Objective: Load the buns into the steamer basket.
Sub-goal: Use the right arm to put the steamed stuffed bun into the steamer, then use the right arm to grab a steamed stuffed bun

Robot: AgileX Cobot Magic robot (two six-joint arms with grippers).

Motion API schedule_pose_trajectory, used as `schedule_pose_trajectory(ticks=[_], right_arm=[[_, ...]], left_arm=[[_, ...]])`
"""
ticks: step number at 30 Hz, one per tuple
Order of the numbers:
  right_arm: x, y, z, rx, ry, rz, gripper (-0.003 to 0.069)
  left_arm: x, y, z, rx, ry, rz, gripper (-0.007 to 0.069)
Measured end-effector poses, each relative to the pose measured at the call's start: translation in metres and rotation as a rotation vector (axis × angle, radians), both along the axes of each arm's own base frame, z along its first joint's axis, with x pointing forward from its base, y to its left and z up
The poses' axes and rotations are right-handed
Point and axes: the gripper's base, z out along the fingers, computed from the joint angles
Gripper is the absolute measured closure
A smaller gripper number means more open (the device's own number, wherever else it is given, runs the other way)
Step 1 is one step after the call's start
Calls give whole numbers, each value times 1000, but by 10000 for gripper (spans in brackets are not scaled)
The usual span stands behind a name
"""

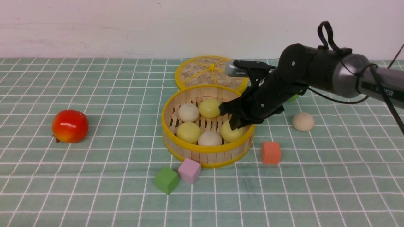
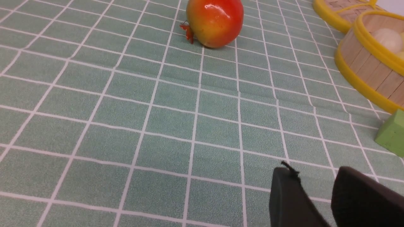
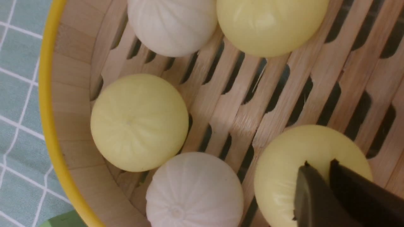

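Right now the right pincer (image 1: pixel 235 123) sits inside the steamer basket (image 1: pixel 176 143) at its right side, its tips nearly together against a yellow bun (image 3: pixel 293 164); whether it pinches or has let go I cannot tell. Lifting away with the bun stuck could drag it back out. Five buns lie in the basket; a beige bun (image 1: pixel 303 121) waits on the counter (image 1: pixel 94 189), right of it. The right arm reaches in from the right, angled down. The left pincer (image 2: pixel 315 195) hovers spread, empty.
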Motion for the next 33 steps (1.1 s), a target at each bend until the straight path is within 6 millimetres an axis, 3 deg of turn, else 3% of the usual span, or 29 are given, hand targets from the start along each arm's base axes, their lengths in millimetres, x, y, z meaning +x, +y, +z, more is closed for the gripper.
schedule_pose_trajectory(ticks=[4,5,8,11,16,22,25,33], right_arm=[[-1,0,5,0,-5,5,457],[-2,-2,13,-7,-11,14,390],[-3,-8,28,-23,-41,20,327],[-2,-30,63,-87,-129,15,268],[3,-73,84,-190,-183,-46,256],[16,-110,65,-210,-96,-172,256],[27,-131,41,-205,-38,-235,258],[44,-141,8,-192,-26,-286,311]], left_arm=[[0,0,0,0,0,0,409],[0,0,0,0,0,0,407],[0,0,0,0,0,0,407],[0,0,0,0,0,0,405],[0,0,0,0,0,0,404],[0,0,0,1,0,0,397],[0,0,0,1,0,0,396],[0,0,0,1,0,0,387]])
